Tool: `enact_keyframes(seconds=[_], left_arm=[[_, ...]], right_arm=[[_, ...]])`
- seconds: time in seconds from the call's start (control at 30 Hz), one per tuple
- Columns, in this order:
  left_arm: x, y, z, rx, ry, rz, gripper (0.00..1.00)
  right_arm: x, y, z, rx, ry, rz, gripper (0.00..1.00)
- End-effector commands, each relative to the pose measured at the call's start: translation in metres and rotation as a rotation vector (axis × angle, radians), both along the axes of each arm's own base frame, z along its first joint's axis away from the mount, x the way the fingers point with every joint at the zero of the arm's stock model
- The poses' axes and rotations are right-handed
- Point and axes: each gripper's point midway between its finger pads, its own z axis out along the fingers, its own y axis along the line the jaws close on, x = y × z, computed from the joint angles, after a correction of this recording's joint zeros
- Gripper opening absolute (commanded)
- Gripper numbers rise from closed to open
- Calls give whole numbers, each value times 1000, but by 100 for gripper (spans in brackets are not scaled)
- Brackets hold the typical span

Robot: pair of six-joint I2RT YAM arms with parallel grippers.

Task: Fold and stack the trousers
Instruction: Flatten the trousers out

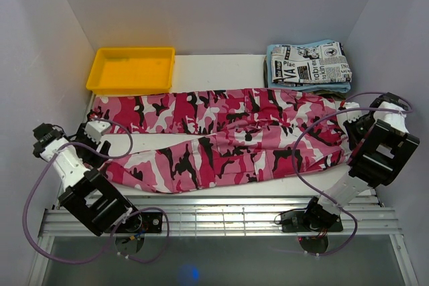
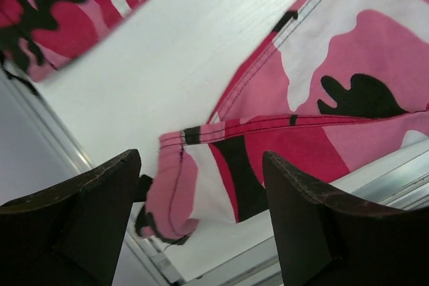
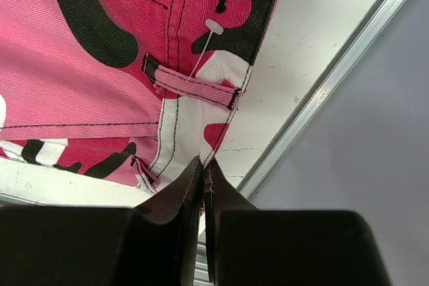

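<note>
While the left claw (image 2: 201, 162) stands wide open, the hem of one leg of the trousers (image 1: 221, 138) lies on the white table (image 1: 214, 72) just in front of it, in the gap between its two dark fingers (image 2: 100, 199). The right claw (image 3: 204, 169) is closed, its tips pressed together right at the waistband edge, with a belt loop (image 3: 194, 88) just ahead of them; whether any cloth is caught between them I cannot tell. From this claw the trousers stretch across the table toward the other claw.
</note>
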Motion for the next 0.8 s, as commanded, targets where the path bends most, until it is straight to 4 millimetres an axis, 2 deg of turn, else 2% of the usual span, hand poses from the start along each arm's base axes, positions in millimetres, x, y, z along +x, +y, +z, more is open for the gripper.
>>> enact_keyframes(seconds=[0.0, 0.17, 0.27, 0.3, 0.37, 0.4, 0.43, 0.5, 0.53, 0.6, 0.63, 0.7, 0.77], left_arm=[[4, 28, -38, 74, 77, 126, 84], [-2, 41, -92, 53, 264, 177, 83], [-22, 46, -114, 94, 374, 168, 74], [-29, 47, -116, 120, 394, 163, 66], [-41, 41, -118, 119, 396, 150, 62], [-41, 41, -111, 145, 368, 136, 58], [-43, 39, -109, 147, 356, 131, 45], [-44, 34, -101, 169, 324, 117, 33], [-44, 32, -98, 167, 308, 112, 18], [-41, 28, -89, 170, 268, 99, 4], [-37, 29, -78, 186, 225, 112, 0], [-14, 34, -59, 192, 101, 132, 0], [17, 46, -26, 206, -62, 182, 0]], right_arm=[[6, -13, 9, -33, 0, 39, 8], [9, -14, 10, -27, 10, 37, 8], [9, -16, 12, -40, 11, 43, 8], [9, -17, 12, -45, 9, 44, 8], [9, -17, 13, -47, 7, 46, 8], [9, -16, 13, -44, 6, 46, 8], [9, -15, 12, -39, 5, 47, 8], [9, -14, 10, -32, 6, 43, 8], [10, -14, 10, -29, 5, 43, 8], [10, -14, 10, -32, 1, 45, 8], [10, -14, 10, -31, -3, 44, 8], [11, -12, 10, -25, -8, 43, 8], [13, -11, 10, -18, -15, 41, 8]])
